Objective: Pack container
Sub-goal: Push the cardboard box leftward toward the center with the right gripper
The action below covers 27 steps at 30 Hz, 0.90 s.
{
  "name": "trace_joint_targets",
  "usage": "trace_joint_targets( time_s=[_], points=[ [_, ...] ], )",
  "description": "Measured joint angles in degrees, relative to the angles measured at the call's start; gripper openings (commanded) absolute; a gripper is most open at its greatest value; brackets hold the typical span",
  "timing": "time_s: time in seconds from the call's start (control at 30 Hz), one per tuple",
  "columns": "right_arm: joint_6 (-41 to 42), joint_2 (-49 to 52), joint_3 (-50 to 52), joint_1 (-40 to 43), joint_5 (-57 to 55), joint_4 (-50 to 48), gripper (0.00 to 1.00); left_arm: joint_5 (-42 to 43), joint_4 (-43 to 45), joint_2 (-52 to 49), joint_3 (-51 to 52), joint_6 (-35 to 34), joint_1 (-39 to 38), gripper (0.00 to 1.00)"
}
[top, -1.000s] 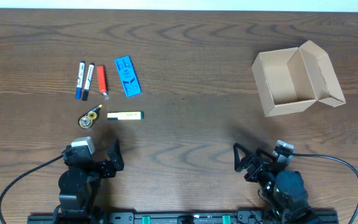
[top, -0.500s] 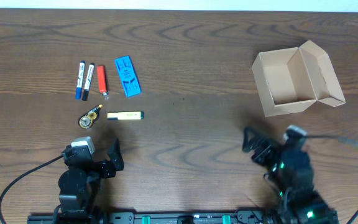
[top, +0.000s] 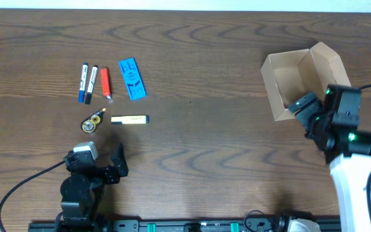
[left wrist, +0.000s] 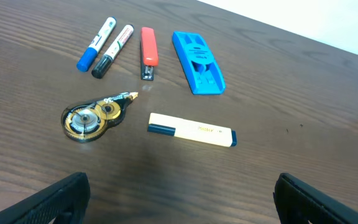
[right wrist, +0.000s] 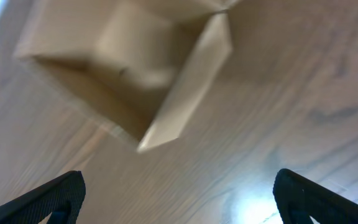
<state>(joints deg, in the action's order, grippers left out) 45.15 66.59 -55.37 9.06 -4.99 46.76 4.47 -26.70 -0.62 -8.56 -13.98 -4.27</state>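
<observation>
Two claws, both released and empty: your left claw (left wrist: 180,200) sits at the desk's near-left edge, short of the markers (top: 83,82). The open container (top: 291,77) rests by the right edge, with your right claw (top: 308,111) over its near wall.

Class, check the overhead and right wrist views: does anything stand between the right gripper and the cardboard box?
Nothing visible does. The right gripper, its fingers open and empty, hovers right at the near wall of the open cardboard box. The right wrist view shows only the box directly ahead.
</observation>
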Motion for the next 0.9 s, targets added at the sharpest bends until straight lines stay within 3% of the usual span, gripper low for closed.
trace_joint_targets(
  time_s=[0.17, 0.5, 0.57, 0.6, 0.67, 0.73, 0.9],
  points=[
    [0.3, 8.9, -2.1, 4.3, 0.3, -0.7, 0.99, 0.0, 0.0, 0.0, 0.0, 0.0, 0.0, 0.95],
    [0.5, 25.1, -7.4, 4.6, 0.8, -3.7, 0.97, 0.0, 0.0, 0.0, 0.0, 0.0, 0.0, 0.95],
    [0.4, 27.6, -8.6, 4.6, 0.9, -4.4, 0.84, 0.0, 0.0, 0.0, 0.0, 0.0, 0.0, 0.95],
    [0.4, 28.6, -9.1, 4.6, 1.0, -4.6, 0.69, 0.0, 0.0, 0.0, 0.0, 0.0, 0.0, 0.95],
    [0.6, 30.7, -10.1, 4.6, 1.3, -4.9, 0.29, 0.0, 0.0, 0.0, 0.0, 0.0, 0.0, 0.95],
    [0.8, 32.2, -10.6, 4.6, 1.7, -5.1, 0.01, 0.0, 0.0, 0.0, 0.0, 0.0, 0.0, 0.95],
    [-0.2, 33.2, -11.3, 4.5, 3.7, -3.8, 0.01, 0.0, 0.0, 0.0, 0.0, 0.0, 0.0, 0.95]
  ],
)
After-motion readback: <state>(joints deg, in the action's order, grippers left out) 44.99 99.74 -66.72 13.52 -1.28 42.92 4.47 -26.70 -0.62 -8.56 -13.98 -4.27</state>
